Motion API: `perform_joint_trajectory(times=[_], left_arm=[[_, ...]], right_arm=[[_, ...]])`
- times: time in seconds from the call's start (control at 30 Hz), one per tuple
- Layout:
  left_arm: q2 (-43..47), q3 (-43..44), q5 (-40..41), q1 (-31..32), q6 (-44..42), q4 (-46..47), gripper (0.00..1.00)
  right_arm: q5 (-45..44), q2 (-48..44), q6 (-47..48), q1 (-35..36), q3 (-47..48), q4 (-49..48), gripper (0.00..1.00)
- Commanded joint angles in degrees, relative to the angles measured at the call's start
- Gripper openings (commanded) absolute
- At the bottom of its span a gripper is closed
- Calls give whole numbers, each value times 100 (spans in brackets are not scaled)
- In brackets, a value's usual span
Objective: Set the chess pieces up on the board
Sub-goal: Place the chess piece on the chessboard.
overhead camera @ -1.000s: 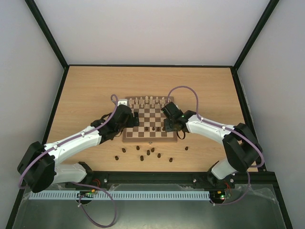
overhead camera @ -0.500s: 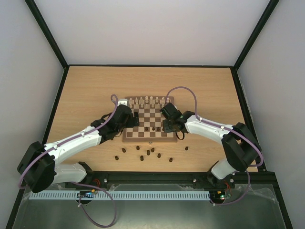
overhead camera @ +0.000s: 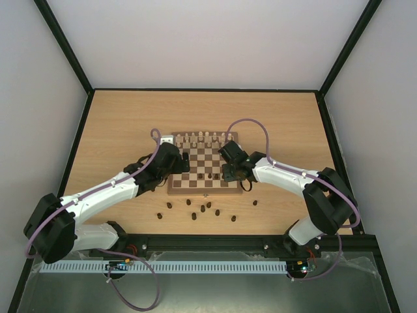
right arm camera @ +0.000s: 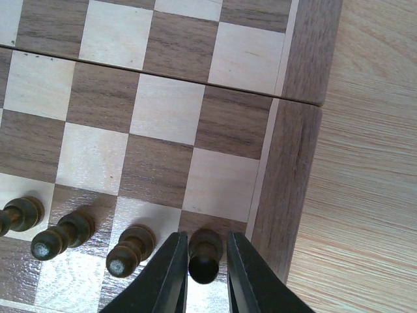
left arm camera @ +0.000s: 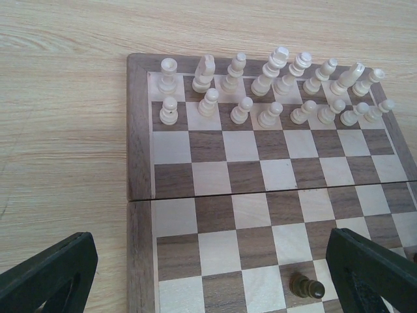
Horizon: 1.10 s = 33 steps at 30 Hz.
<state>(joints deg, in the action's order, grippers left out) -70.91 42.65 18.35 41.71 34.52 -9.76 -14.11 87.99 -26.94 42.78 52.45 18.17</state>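
Note:
The board (overhead camera: 203, 190) lies mid-table, with cream pieces along its far rows. My right gripper (overhead camera: 229, 175) is at the board's near right corner. In the right wrist view its jaws (right arm camera: 206, 274) stand narrow around a dark pawn (right arm camera: 205, 255) upright on the rightmost dark square. Three more dark pawns (right arm camera: 129, 251) stand in a row to its left. My left gripper (overhead camera: 184, 163) hovers over the board's left side, wide open and empty (left arm camera: 212, 287). One dark pawn (left arm camera: 306, 285) stands near its right finger (left arm camera: 371, 270). Several dark pieces (overhead camera: 202, 209) lie loose on the table before the board.
The cream pieces (left arm camera: 273, 85) fill the two far rows. A single dark piece (overhead camera: 255, 202) lies off the board's near right corner. The black frame rail (overhead camera: 208, 242) with both arm bases runs along the near table edge.
My right gripper has shifted slightly left over the near right corner. The left arm has not visibly moved.

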Motion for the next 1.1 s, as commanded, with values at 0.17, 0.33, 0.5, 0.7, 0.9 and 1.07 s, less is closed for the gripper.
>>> perform_joint_trajectory(times=[0.17,0.33,0.5,0.7,0.9,1.07], left_arm=[[-80,-55,128,-41,19,5,99],[-103,-57,186,-269,57,-92,99],[36,-5,242,-455,333,-509,99],[99,-223,421,-451,818,-1017,99],[379,-521,486,-454,1155,-1421,96],[352,-582,661,-467,1301,-1633,89]], right_arm=[[-26,-6,66,61,-44,319,18],[-189,-540,7,63,-155,237,28],[-261,-1043,-8,63,-291,143,46],[-122,-1244,-4,63,-501,-31,53],[150,-1296,18,63,-596,-159,53],[295,-1392,56,63,-657,-228,53]])
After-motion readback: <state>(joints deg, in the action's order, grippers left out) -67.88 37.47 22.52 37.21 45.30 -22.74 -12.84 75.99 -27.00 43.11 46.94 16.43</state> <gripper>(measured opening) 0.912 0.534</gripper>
